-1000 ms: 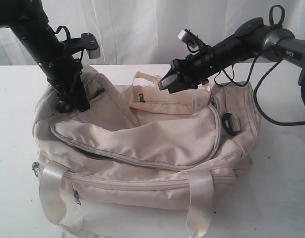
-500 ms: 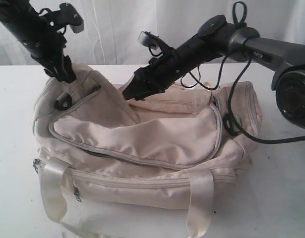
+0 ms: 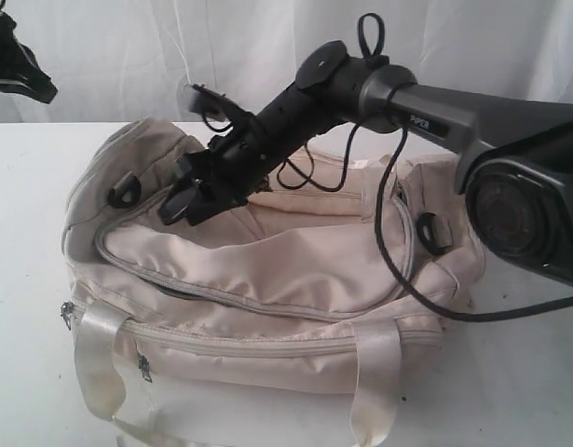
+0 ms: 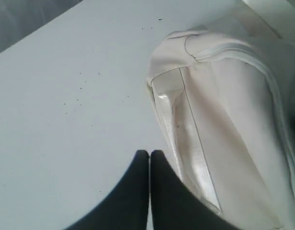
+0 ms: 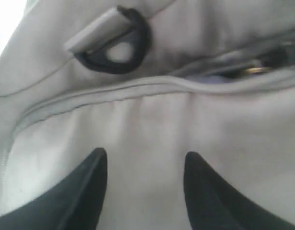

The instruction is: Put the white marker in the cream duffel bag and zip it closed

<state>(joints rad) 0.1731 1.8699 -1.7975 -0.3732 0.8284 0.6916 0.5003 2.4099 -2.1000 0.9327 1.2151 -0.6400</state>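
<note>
The cream duffel bag (image 3: 267,270) is soft and slumped on the white table (image 3: 25,279). The likely trouble is that its loose top flap bunches or the whole bag slides when the zip is pulled, since nothing pins it down. The right gripper (image 5: 145,158) hangs over the bag's upper left shoulder with its jaws about half open and empty. It is close above the fabric, just beside the grey zipper track (image 5: 113,93) and a black buckle (image 5: 113,48), so it could pinch cloth or snag that buckle instead of the pull. The left gripper (image 4: 149,154) is off the bag's left end with its jaws pressed together on nothing, too far away to steady it. The bag looks pale, shiny at its webbing handles and creased, and a dark gap under the flap's front edge suggests the zip is not yet run. The white marker is nowhere to be seen; whether it lies inside the bag I cannot tell.
</note>
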